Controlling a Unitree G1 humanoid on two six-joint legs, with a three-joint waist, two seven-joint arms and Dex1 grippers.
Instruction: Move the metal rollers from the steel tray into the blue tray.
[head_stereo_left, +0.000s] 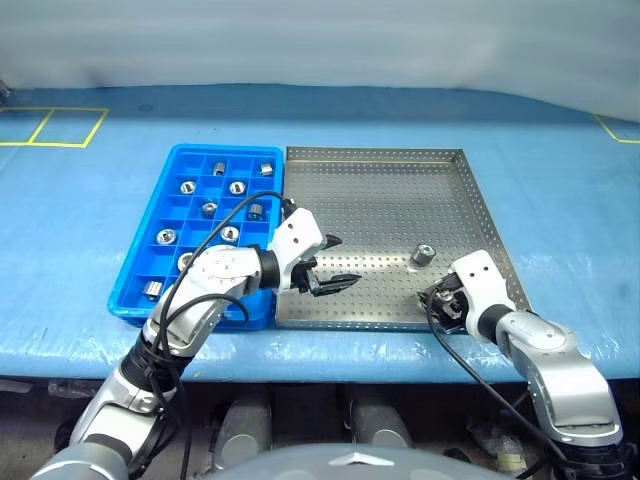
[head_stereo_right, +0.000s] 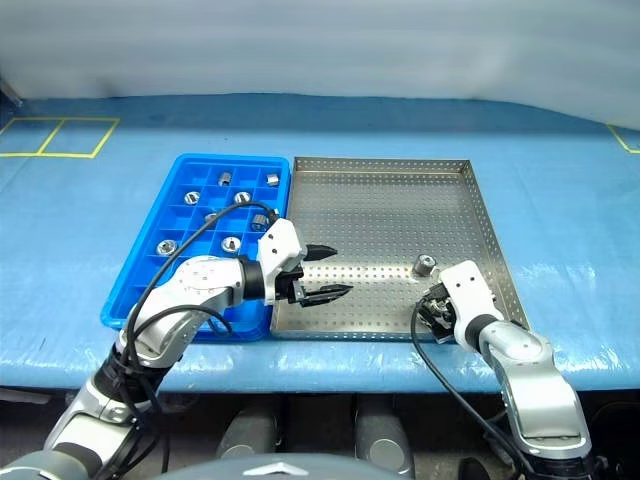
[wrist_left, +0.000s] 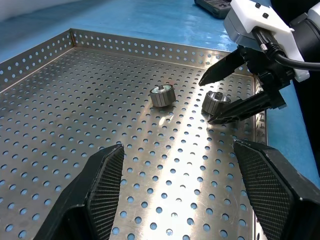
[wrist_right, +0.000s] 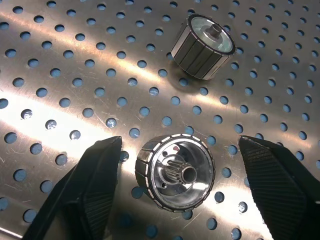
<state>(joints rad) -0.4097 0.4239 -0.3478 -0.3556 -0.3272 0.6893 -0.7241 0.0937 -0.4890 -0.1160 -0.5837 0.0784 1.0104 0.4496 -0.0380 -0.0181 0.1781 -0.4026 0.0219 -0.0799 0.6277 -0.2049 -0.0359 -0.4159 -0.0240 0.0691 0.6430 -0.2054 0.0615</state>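
two metal rollers (wrist_left: 162, 95) lie near the right front corner of the steel tray (head_stereo_left: 380, 200), the nearer roller (wrist_right: 176, 172) sitting on the perforated floor between the spread fingers (wrist_right: 90, 180) of the right hand (head_stereo_left: 438, 298), which straddles it without yet pinching it. the left hand (head_stereo_left: 328, 264) hovers released and empty over the steel tray's left front part. several more rollers sit in compartments of the blue tray (head_stereo_left: 170, 205), which touches the steel tray's left side on the blue tabletop (head_stereo_left: 560, 180)

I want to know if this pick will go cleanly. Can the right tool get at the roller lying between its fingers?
Probably yes: the right tool stands open astride the roller on the steel tray, nothing between them; the second roller lies apart.
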